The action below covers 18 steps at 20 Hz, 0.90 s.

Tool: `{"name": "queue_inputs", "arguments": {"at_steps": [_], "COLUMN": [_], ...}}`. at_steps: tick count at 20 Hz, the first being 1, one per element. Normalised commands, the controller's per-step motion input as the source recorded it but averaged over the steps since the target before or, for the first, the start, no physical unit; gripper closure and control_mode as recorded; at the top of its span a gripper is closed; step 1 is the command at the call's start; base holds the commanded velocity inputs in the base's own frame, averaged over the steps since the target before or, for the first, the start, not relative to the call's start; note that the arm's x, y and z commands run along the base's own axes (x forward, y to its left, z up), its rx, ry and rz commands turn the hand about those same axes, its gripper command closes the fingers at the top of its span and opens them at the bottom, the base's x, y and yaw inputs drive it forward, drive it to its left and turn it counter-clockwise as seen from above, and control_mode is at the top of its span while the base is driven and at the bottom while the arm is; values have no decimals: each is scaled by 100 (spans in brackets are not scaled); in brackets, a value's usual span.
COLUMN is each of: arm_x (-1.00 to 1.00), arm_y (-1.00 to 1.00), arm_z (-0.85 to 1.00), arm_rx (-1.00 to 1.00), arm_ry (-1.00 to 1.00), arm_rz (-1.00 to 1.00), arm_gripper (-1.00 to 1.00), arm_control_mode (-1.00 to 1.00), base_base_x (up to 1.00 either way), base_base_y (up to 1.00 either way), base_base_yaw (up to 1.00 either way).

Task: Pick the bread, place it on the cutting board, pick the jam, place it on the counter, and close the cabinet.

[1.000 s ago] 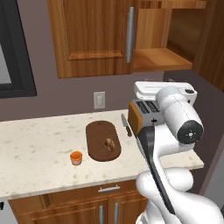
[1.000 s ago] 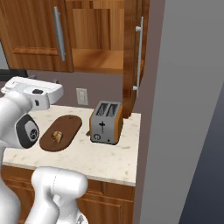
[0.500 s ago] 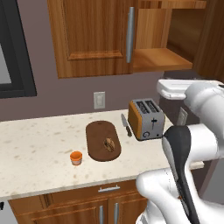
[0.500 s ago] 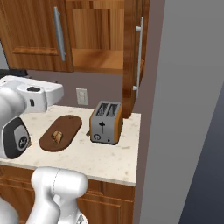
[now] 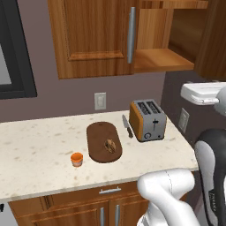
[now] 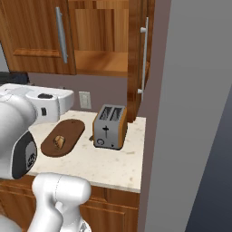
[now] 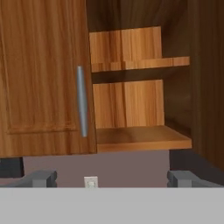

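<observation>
The bread [image 5: 109,145] [image 6: 59,142] lies on the dark oval cutting board [image 5: 99,134] [image 6: 70,129]. The orange jam [image 5: 77,159] stands on the counter [image 5: 39,145], just left of the board. The cabinet [image 5: 95,35] has its left door shut. Its right door [image 6: 138,59] [image 7: 205,78] stands swung out, baring the wooden shelves [image 7: 140,135]. My gripper [image 7: 113,179] is open and holds nothing. It faces the open cabinet bay from the front, with the left door's handle [image 7: 81,101] to its left.
A toaster [image 5: 148,120] [image 6: 110,127] stands right of the board, with a knife [image 5: 127,127] between them. A wall outlet [image 5: 100,100] is behind the board. A tall grey panel [image 6: 190,113] bounds the counter's right end.
The arm has swung to the right, off the counter's middle, and its hand now sits at the right end near the open cabinet. The gripper stayed open. Bread and jam have not moved.
</observation>
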Motion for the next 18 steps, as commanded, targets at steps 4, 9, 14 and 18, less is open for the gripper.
{"name": "queue_inputs", "arguments": {"at_steps": [4, 9, 14, 18], "arm_x": [-25, -25, -21, -14], "arm_y": [-25, -10, -15, -31], "arm_z": [0, 0, 0, 0], "arm_rx": [0, 0, -1, 0], "arm_ry": [0, 0, -5, -7], "arm_rz": [12, 5, 0, 0], "arm_gripper": [-100, -100, -100, -100], "arm_control_mode": [-100, -100, -100, -100], "base_base_x": [0, 0, 0, 0], "base_base_y": [0, 0, 0, 0], "base_base_yaw": [0, 0, 0, 0]}}
